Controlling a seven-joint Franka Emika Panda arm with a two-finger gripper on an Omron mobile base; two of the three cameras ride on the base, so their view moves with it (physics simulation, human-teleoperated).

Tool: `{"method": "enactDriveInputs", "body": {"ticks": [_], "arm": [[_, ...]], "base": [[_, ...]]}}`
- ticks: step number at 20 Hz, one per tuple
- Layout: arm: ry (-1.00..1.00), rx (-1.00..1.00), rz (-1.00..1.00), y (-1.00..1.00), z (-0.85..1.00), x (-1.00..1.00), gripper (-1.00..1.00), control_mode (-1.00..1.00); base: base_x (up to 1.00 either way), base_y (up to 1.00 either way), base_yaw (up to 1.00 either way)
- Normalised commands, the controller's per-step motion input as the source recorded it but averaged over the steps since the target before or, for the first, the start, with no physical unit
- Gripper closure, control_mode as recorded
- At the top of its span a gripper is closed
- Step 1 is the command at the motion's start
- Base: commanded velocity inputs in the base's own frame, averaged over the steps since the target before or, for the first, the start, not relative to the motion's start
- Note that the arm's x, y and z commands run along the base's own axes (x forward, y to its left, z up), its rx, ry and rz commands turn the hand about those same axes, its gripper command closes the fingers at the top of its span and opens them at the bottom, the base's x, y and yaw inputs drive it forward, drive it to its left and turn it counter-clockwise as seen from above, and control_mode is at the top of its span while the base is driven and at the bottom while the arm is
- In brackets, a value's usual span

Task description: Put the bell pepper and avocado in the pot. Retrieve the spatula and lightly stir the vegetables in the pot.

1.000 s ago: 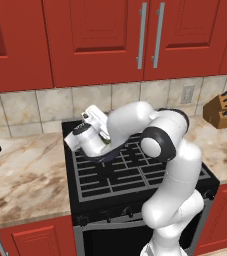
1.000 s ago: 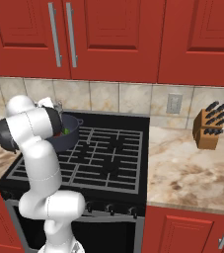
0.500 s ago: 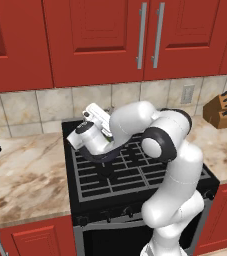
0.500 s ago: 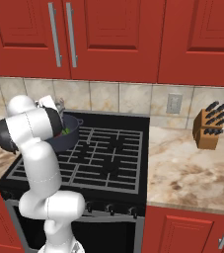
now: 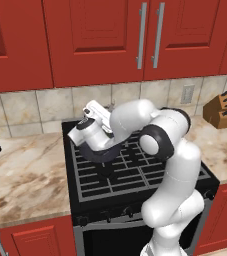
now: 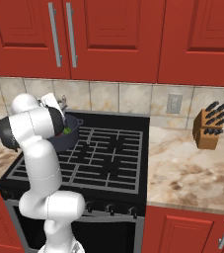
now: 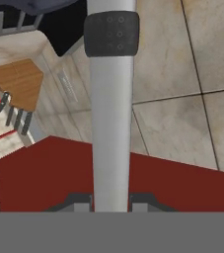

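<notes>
the gripper (image 7: 111, 200) is closed on the spatula (image 7: 111, 99), whose grey handle runs up the centre of the hand view past a dark band near the top. the pot (image 6: 68, 134) sits on the stove (image 6: 108, 158) at left of centre in the right base view, with a green item (image 6: 67, 131), probably the avocado, visible inside; the bell pepper cannot be made out.

hazards:
- the wrist is steeply tilted over the pot rim. a wide stir stroke may strike the wall and shift or tip the pot.
- a slipping handle would drop the spatula onto the grates.
- forceful stirring may flick vegetables out.
</notes>
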Motion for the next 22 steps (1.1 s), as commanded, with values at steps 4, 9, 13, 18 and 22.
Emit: {"method": "enactDriveInputs", "body": {"ticks": [4, 9, 13, 18, 22], "arm": [[0.00, 0.00, 0.00, 0.03, 0.00, 0.10, 1.00, -1.00], [0.00, 0.00, 0.00, 0.08, 0.00, 0.00, 1.00, -1.00], [0.00, 0.00, 0.00, 0.01, 0.13, 0.01, 1.00, -1.00], [0.00, 0.00, 0.01, 0.15, 0.08, -0.03, 1.00, -1.00], [0.00, 0.00, 0.05, 0.18, 0.00, -0.03, 1.00, -1.00]], "base": [[0.00, 0.00, 0.00], [0.00, 0.00, 0.00], [0.00, 0.00, 0.00], [0.00, 0.00, 0.00], [0.00, 0.00, 0.00]]}}
